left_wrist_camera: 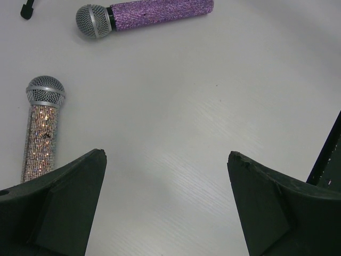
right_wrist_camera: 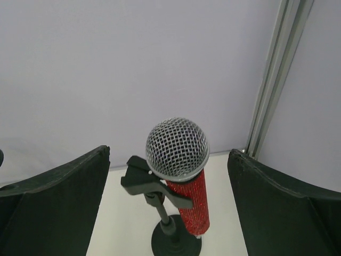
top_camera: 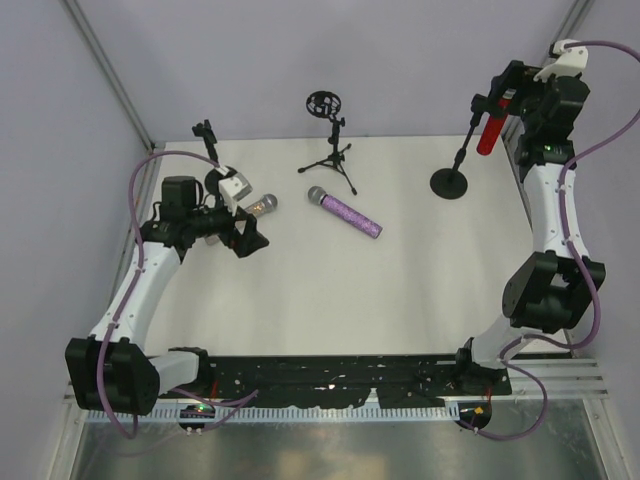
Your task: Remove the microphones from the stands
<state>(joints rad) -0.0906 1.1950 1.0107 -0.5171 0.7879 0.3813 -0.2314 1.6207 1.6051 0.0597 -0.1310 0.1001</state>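
Microphone (right_wrist_camera: 184, 170), red, clipped in its stand (right_wrist_camera: 155, 185), sits centred between my right gripper's (right_wrist_camera: 167, 154) wide-open, empty jaws. I'd ease forward, close on the red body below the mesh, then lift it clear.

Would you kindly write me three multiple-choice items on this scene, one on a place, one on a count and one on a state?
1. Where is the red mic?
A. lying flat
B. in the clip of the stand
C. standing on its own end

2. How many mics lie flat on the table?
A. one
B. two
C. three

3. How is the right end effector?
A. open
B. shut on the red mic
C. shut on nothing

Answers:
1 B, the clip holds it above the round base.
2 B, only the purple mic and the silver mic lie there.
3 A, its fingers stand wide on either side of the red mic, apart from it.
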